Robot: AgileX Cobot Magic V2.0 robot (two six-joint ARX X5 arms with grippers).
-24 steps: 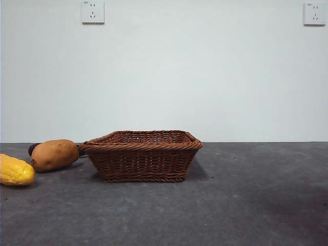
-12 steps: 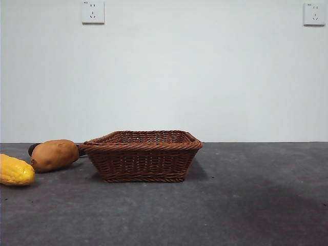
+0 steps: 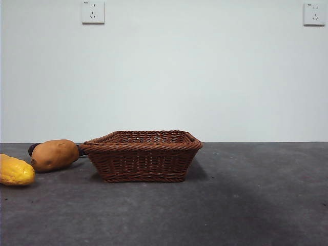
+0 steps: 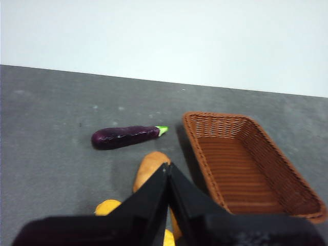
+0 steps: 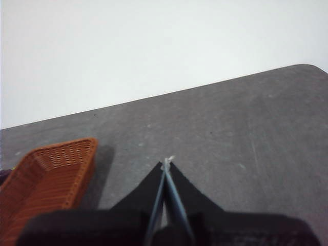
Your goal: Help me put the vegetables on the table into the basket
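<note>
Three vegetables: all on the surface, none in the basket; neither arm shows in the front view.
Left arm: raised over the vegetables and looking down on them, per the left wrist view.
Left gripper [image 4: 166, 171]: jaws pressed together to a point, holding nothing; it sits above the tuber and corn without touching them.
Right arm: raised over bare surface on the far side of the basket from the vegetables.
Right gripper [image 5: 166, 166]: jaws closed tip to tip, nothing between them.
Surface [image 3: 246, 205]: dark grey, matte, faintly speckled; carries every item.
Wall [image 3: 205, 77]: plain white behind the surface, with two sockets high up.
Basket [image 3: 142, 159]: reddish-brown wicker, rectangular, flared sides, braided rim; upright at mid surface; inside seen bare in the left wrist view [image 4: 241, 169].
Tuber [image 3: 54, 155]: orange-brown, lying just beside the basket's end; partly hidden by the left gripper in the wrist view [image 4: 148, 171].
Eggplant [image 4: 128, 136]: dark purple, green tip pointing toward the basket, lying behind the tuber; in the front view only dark parts peep out on both sides of the tuber.
Corn [image 3: 15, 170]: yellow, stubby, nearest the camera, near the tuber, cut by the picture's edge.
</note>
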